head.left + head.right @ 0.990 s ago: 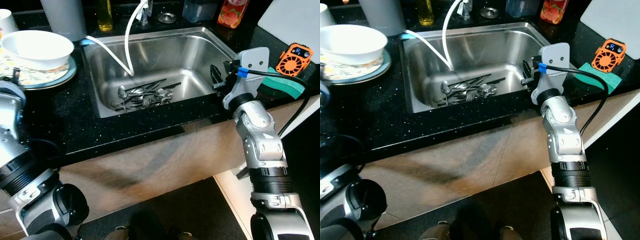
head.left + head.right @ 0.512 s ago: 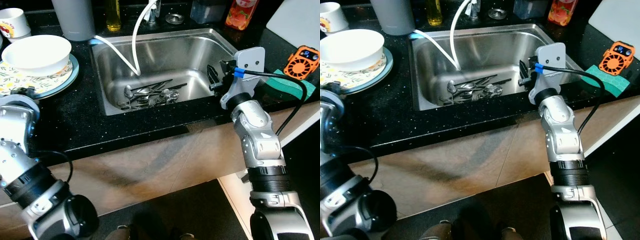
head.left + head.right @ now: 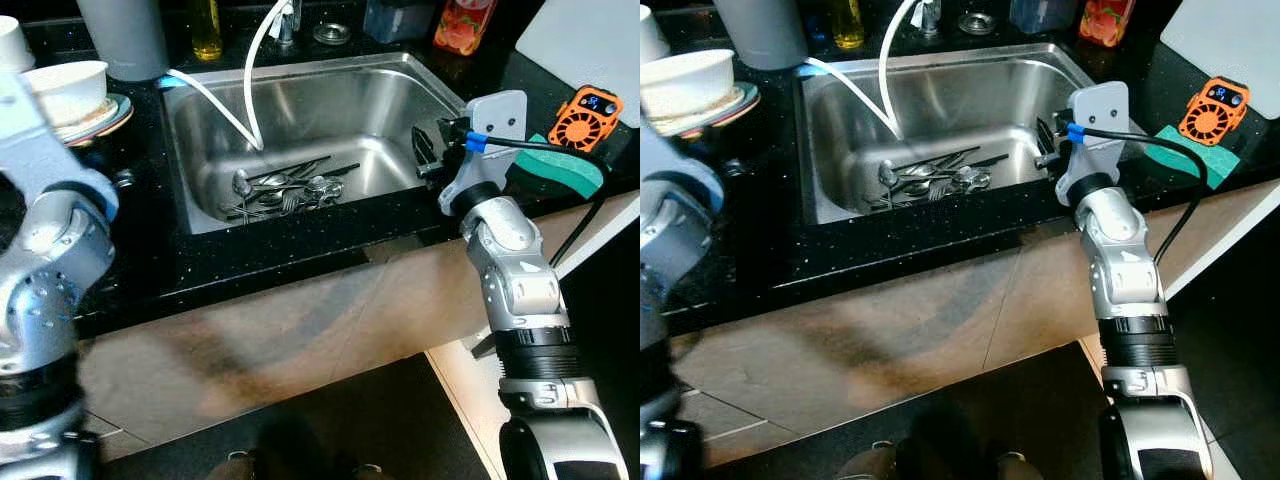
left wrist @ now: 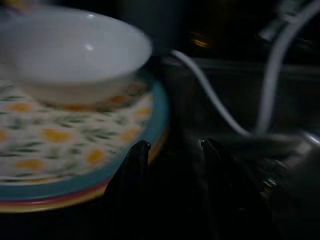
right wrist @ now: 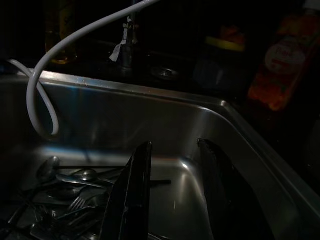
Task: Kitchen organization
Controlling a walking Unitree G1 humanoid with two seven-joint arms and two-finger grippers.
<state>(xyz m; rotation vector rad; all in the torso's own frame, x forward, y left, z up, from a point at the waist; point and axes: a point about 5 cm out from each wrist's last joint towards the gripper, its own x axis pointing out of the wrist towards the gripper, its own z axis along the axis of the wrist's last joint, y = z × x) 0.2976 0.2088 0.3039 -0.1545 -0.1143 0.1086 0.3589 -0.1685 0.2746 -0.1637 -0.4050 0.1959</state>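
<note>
- You have the sink (image 3: 400, 95) set into the bench (image 3: 200, 270) straight ahead, with a heap of cutlery (image 3: 285, 190) lying on its floor toward the near wall.
- A hose (image 3: 255, 70) drops from the tap at the back rim down into the sink, ending just behind the cutlery.
- Your right pincer (image 3: 428, 158) hovers above the sink near its right side, to the right of the cutlery and apart from it.
- To the left of the sink a bowl (image 3: 68, 85) sits on a stack of plates (image 4: 75, 150) on the bench, and your left pincer (image 4: 170, 150) hovers near the plates' edge.
- Right of the sink a sponge (image 3: 565, 170) lies on the bench, with a small fan (image 3: 593, 115) just behind it.
- Bottles (image 3: 460, 25) stand behind the sink's back rim.
</note>
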